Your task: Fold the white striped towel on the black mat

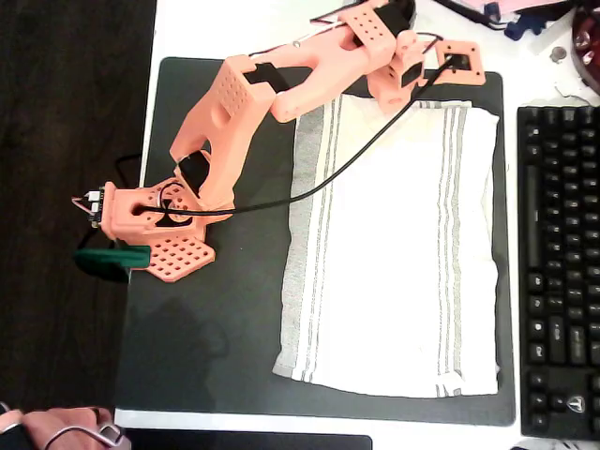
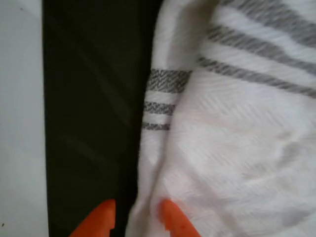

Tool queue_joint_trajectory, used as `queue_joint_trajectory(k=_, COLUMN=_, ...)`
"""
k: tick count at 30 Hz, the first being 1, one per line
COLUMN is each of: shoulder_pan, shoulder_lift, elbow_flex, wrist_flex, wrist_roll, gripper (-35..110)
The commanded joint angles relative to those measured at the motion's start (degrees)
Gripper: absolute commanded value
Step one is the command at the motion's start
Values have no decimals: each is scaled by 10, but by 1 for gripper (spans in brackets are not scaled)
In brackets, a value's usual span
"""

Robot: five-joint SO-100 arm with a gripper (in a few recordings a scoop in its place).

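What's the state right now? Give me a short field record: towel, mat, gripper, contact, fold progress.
towel: white striped towel lies flat, folded over, on the mat, stripe bands along its left and right sides in the overhead view
mat: black mat on a white table, bare to the towel's left
gripper: gripper at the towel's top edge in the overhead view
contact: wrist view shows the towel's edge lying between the two orange fingertips; full closure cannot be told
fold progress: already folded at least once
nearby: black keyboard right of the mat
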Motion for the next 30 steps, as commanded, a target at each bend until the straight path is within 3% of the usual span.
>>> queue_joint_trajectory(k=1, shoulder_pan=-9, shoulder_lift=-2, elbow_flex=-14, wrist_flex=-13, wrist_roll=-1, gripper=13)
queue_joint_trajectory(k=16, shoulder_pan=18, shoulder_lift=11, elbow_flex=6, wrist_flex=25, wrist_roll=-14, gripper=0)
queue_joint_trajectory(k=30, shoulder_pan=-52, shoulder_lift=11, elbow_flex=-211, wrist_flex=144, wrist_roll=34, gripper=0)
